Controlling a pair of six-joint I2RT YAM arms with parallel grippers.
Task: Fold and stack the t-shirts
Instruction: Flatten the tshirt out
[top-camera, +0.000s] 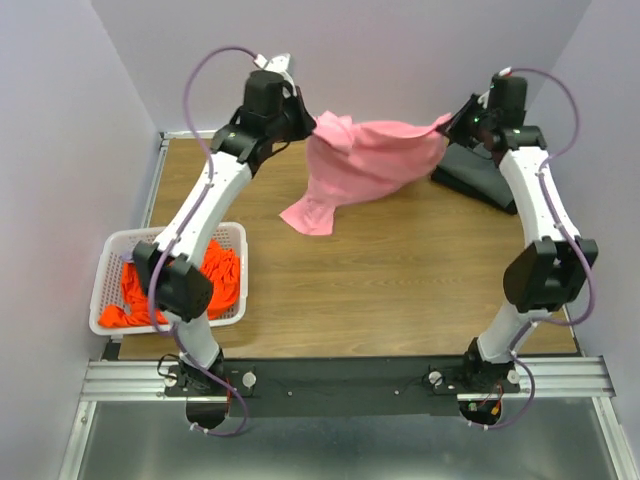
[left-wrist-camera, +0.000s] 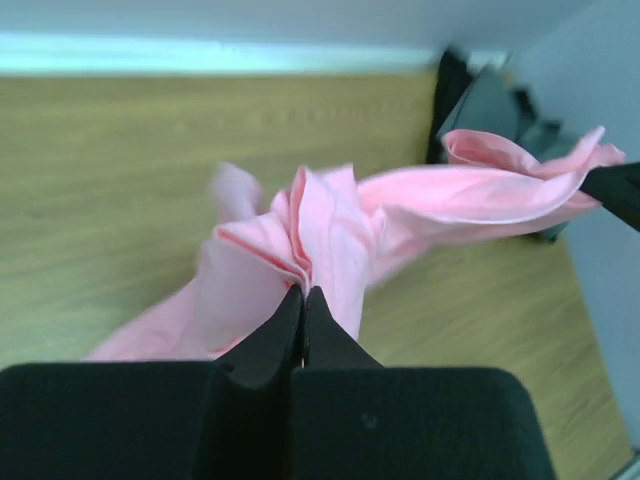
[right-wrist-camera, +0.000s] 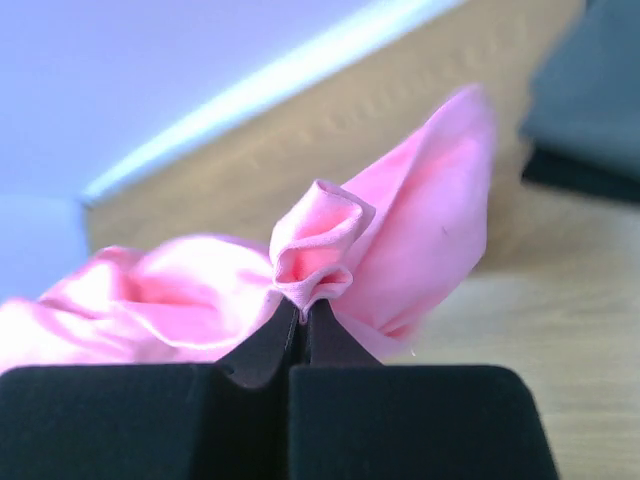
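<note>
A light pink t-shirt (top-camera: 365, 165) hangs stretched between both arms above the far part of the table, its lower end touching the wood. My left gripper (top-camera: 308, 125) is shut on a bunched edge of the pink t-shirt (left-wrist-camera: 320, 235). My right gripper (top-camera: 448, 125) is shut on the opposite edge, where the pink t-shirt (right-wrist-camera: 420, 230) curls into a small roll just above the fingertips. A dark grey t-shirt (top-camera: 480, 175) lies folded at the far right, partly behind the right arm. An orange t-shirt (top-camera: 215, 280) lies crumpled in the basket.
A white slotted plastic basket (top-camera: 115, 250) stands at the left edge of the wooden table (top-camera: 400, 290). Grey walls close in behind and on both sides. The dark grey t-shirt (right-wrist-camera: 590, 110) sits close beyond the right gripper.
</note>
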